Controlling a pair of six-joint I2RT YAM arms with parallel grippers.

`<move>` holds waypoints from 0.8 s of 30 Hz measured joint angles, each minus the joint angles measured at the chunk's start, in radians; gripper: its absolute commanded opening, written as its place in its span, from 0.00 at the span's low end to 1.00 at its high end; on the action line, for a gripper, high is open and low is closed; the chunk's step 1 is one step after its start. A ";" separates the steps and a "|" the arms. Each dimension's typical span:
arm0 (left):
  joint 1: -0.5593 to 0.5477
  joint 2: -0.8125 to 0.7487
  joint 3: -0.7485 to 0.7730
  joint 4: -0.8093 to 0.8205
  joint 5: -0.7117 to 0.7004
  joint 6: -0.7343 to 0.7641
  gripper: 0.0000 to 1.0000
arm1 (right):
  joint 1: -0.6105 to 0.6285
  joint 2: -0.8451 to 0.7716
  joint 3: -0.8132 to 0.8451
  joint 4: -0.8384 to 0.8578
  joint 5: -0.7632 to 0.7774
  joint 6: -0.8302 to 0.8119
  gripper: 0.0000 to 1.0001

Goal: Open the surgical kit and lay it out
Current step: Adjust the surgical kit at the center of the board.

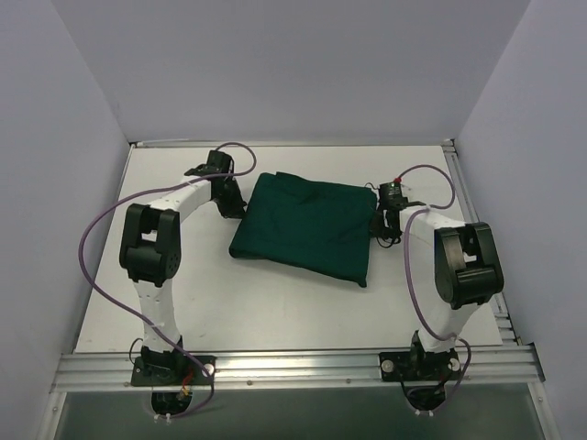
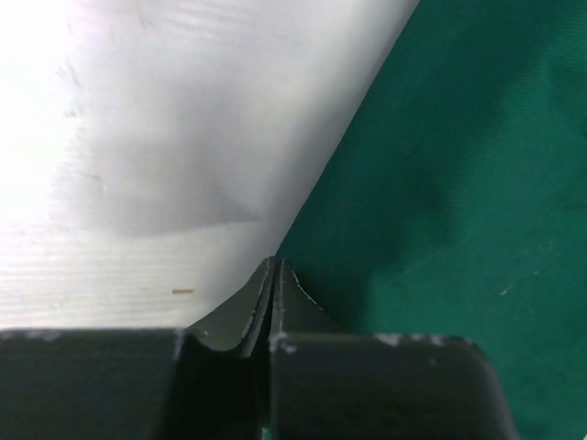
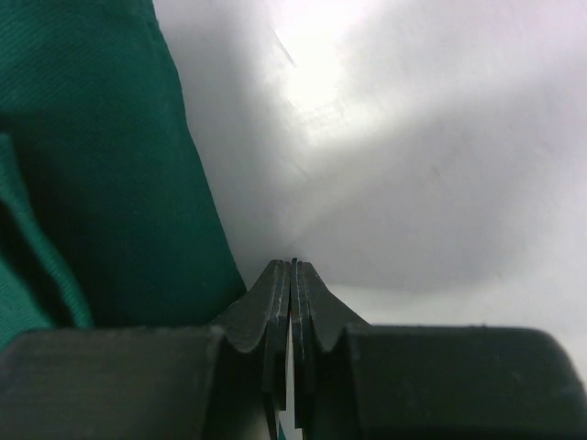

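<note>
The surgical kit is a folded dark green cloth bundle [image 1: 305, 225] lying in the middle of the white table. The mesh tray and metal instruments are hidden. My left gripper [image 1: 231, 203] sits at the bundle's left edge, jaws shut with nothing between them; in the left wrist view its tips [image 2: 273, 263] rest at the cloth's edge [image 2: 459, 183]. My right gripper [image 1: 383, 229] sits at the bundle's right edge, jaws shut and empty; in the right wrist view its tips [image 3: 293, 266] are just beside the cloth [image 3: 101, 165].
The white table [image 1: 183, 302] is boxed in by pale walls at the back and both sides. An aluminium rail [image 1: 293, 367] runs along the near edge, and another runs along the right side [image 1: 472, 211]. Purple cables loop off both arms.
</note>
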 measured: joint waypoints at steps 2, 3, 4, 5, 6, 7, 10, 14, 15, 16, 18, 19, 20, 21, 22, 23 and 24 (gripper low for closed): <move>0.010 0.016 0.016 -0.002 -0.002 0.000 0.02 | 0.006 0.042 0.050 -0.003 0.008 -0.008 0.00; 0.014 0.025 0.029 -0.003 -0.003 0.001 0.02 | 0.008 0.062 0.076 -0.006 0.013 -0.012 0.00; 0.018 0.036 0.043 -0.003 -0.004 0.001 0.02 | 0.008 0.084 0.103 -0.009 0.015 -0.014 0.00; 0.021 0.046 0.058 -0.003 -0.007 0.000 0.02 | 0.008 0.106 0.130 -0.011 0.018 -0.018 0.00; 0.023 0.057 0.074 -0.005 -0.009 0.001 0.02 | 0.008 0.129 0.161 -0.014 0.021 -0.023 0.00; 0.026 0.067 0.090 -0.005 -0.011 0.001 0.02 | 0.007 0.150 0.190 -0.015 0.024 -0.028 0.00; 0.034 0.088 0.124 -0.003 -0.020 0.001 0.02 | 0.005 0.203 0.257 -0.010 0.024 -0.041 0.00; 0.036 0.090 0.126 -0.003 -0.034 -0.002 0.02 | 0.000 0.237 0.298 -0.001 0.006 -0.059 0.00; 0.036 0.090 0.126 -0.003 -0.036 -0.003 0.02 | -0.001 0.243 0.306 0.001 0.001 -0.064 0.00; 0.036 0.090 0.126 -0.003 -0.038 -0.005 0.02 | -0.004 0.250 0.315 0.002 -0.005 -0.069 0.00; 0.038 0.090 0.126 -0.003 -0.040 -0.008 0.02 | -0.010 0.270 0.343 0.002 -0.021 -0.080 0.00; 0.039 0.090 0.126 -0.003 -0.040 -0.010 0.02 | -0.013 0.278 0.354 0.005 -0.029 -0.084 0.00; 0.041 0.090 0.126 -0.003 -0.040 -0.014 0.05 | -0.016 0.289 0.368 0.008 -0.036 -0.089 0.00; 0.044 0.090 0.126 -0.003 -0.039 -0.017 0.11 | -0.018 0.301 0.385 0.009 -0.044 -0.092 0.05; 0.049 0.089 0.124 -0.001 -0.038 -0.021 0.30 | -0.022 0.309 0.399 0.008 -0.050 -0.096 0.12; 0.055 0.084 0.116 0.004 -0.038 -0.021 0.37 | -0.026 0.314 0.408 0.007 -0.057 -0.098 0.19; 0.065 0.074 0.103 0.004 -0.044 -0.029 0.41 | -0.033 0.316 0.412 0.007 -0.058 -0.101 0.31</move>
